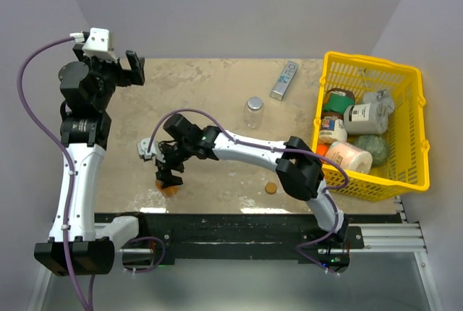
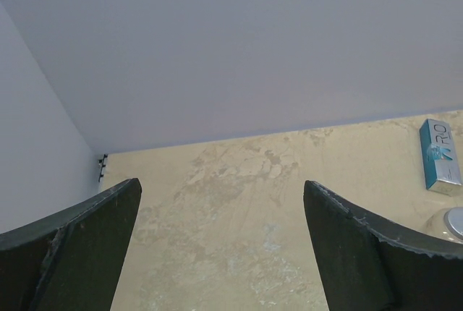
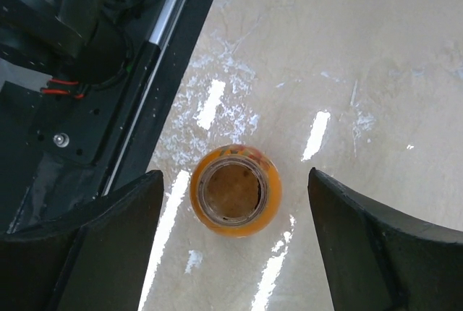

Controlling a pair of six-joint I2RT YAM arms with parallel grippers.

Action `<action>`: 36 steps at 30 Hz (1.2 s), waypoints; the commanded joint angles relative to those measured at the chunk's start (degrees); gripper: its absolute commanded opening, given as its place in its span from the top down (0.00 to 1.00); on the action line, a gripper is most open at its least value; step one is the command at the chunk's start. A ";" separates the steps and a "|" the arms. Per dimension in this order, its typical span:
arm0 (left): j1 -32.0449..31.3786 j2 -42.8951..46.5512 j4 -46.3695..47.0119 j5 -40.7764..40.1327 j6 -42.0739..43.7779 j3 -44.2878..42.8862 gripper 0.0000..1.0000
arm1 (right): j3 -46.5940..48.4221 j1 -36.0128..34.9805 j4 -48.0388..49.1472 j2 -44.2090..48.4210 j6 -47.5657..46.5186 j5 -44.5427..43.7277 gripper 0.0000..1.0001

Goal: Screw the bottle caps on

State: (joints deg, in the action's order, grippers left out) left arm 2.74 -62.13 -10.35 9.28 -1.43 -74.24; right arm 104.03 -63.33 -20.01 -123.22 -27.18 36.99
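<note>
- Near the front left edge of the surface (image 1: 217, 87) stands the orange bottle (image 3: 235, 189), upright. The right wrist view looks straight down into its open mouth, so it has no cap yet.
- The right end effector (image 1: 171, 176) hangs over this bottle with its jaws apart. One finger is on each side of the bottle, with a clear gap to both, so it grips nothing.
- The brownish-orange cap (image 1: 270, 188) lies flat on the surface near the front edge, well apart from the orange bottle and to its right. No end effector is touching it.
- The clear bottle (image 1: 254, 113) stands upright further back, near the middle of the surface. The silver-grey cap (image 1: 254, 102) appears to sit on top of it. Whether the cap is screwed tight or only resting there, I cannot tell.
- The left end effector (image 2: 222, 186) is raised at the far left corner, well away from both bottles. It is wide open and there is nothing between its fingers.
- My judgement is that at most half of the task is done. The clear bottle may be finished.
- For the orange bottle everything is left: pick up the brownish-orange cap, bring it to the mouth, and turn it on, probably while the bottle is held steady.
</note>
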 commanded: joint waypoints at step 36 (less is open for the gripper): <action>-5.73 -12.57 -22.14 57.08 30.25 -5.11 0.00 | -10.95 26.24 8.23 29.09 12.50 4.14 1.00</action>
State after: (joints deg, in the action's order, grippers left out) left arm -1.69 -72.03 -24.62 60.38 18.81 -73.52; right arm 91.68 -36.07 -13.78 -94.96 -17.63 38.65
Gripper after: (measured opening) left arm 0.994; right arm 0.412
